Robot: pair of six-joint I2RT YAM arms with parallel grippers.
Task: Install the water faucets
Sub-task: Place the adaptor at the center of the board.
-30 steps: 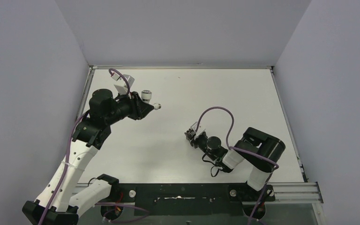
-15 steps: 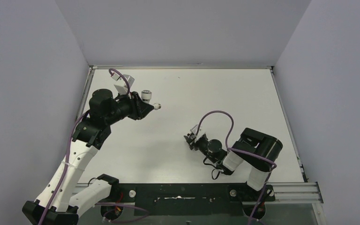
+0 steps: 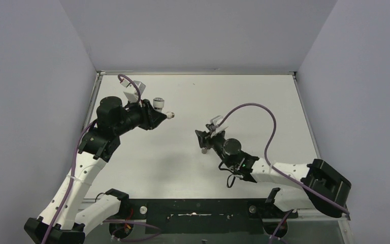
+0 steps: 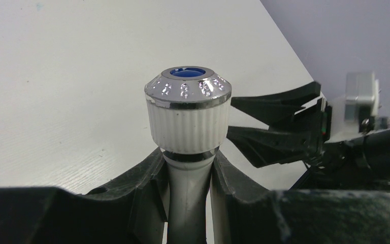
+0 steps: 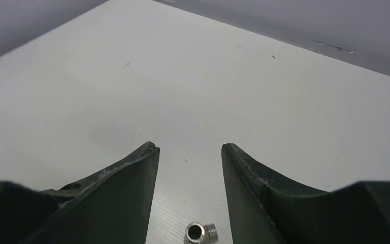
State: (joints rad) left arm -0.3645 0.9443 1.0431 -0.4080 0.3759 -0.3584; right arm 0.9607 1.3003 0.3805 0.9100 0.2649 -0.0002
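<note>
My left gripper (image 3: 158, 117) is shut on the white tap body (image 4: 188, 188) and holds it above the table at the left. The tap's chrome knob with a blue dot (image 4: 187, 86) stands just beyond the fingers, and it also shows in the top view (image 3: 158, 103). My right gripper (image 5: 189, 152) is open and well above the table near the middle (image 3: 201, 139). The small metal threaded fitting (image 5: 201, 233) lies on the table below that gripper. In the left wrist view the right gripper (image 4: 279, 122) shows behind the knob.
The white table (image 3: 244, 96) is walled on three sides by grey panels. A purple cable (image 3: 264, 117) arcs over the right arm. A black rail (image 3: 193, 211) runs along the near edge by the arm bases.
The right arm has lifted its gripper higher above the table. The left arm and the tap have not moved.
</note>
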